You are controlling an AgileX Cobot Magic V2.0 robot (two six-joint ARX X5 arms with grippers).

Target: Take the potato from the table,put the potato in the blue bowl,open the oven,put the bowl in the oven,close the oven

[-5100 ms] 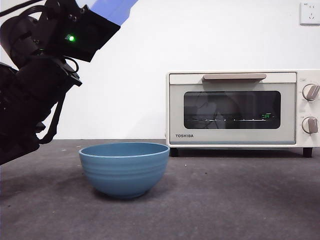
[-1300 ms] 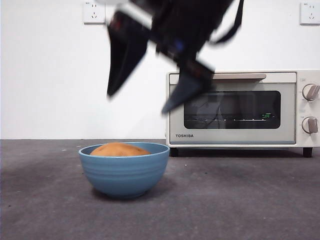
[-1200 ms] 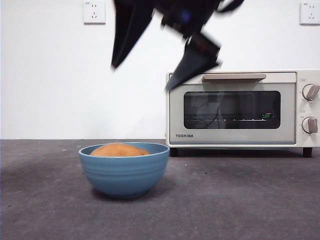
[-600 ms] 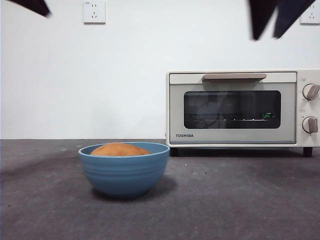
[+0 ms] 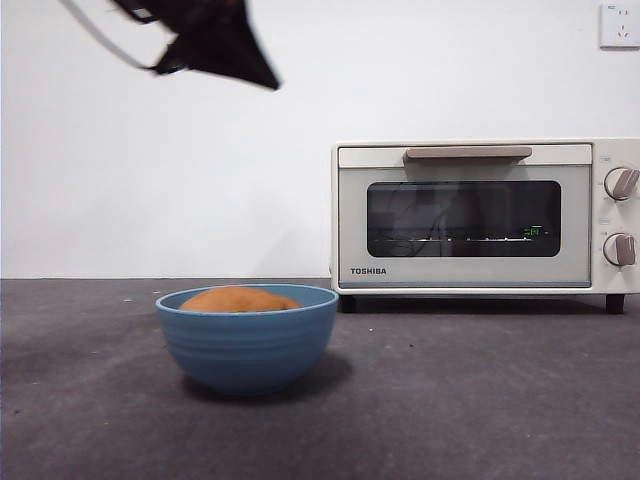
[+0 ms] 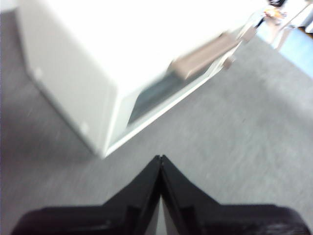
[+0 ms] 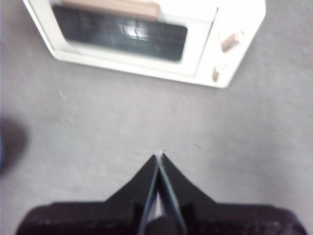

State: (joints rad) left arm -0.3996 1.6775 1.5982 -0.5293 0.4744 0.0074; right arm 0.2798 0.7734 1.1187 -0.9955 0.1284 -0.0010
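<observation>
The left tool (image 6: 160, 159) has its two black jaws pressed together tip to tip, pinching nothing. It hangs in the air over bare grey bench (image 6: 244, 122), near the oven (image 6: 98, 63), on the side of the oven's plain cream wall, with the tan bar handle (image 6: 203, 54) seen at an angle; that wrist view is blurred.

The right tool (image 7: 160, 157) is likewise pressed together and empty, touching nothing. It hangs above the bench in front of the oven's dark glass door (image 7: 120, 29), with the two knobs (image 7: 230, 41) off to one side.

In the front view a black tip (image 5: 215, 45) shows high at the upper left, well above the blue bowl (image 5: 248, 345) and clear of everything; it belongs to the left arm.

The oven's door is shut, handle along its top edge. The blue bowl stands upright on the bench in front of the oven and off toward its left corner, apart from it. The potato (image 5: 238, 299) lies inside the bowl, its orange-brown top rising just over the rim.
</observation>
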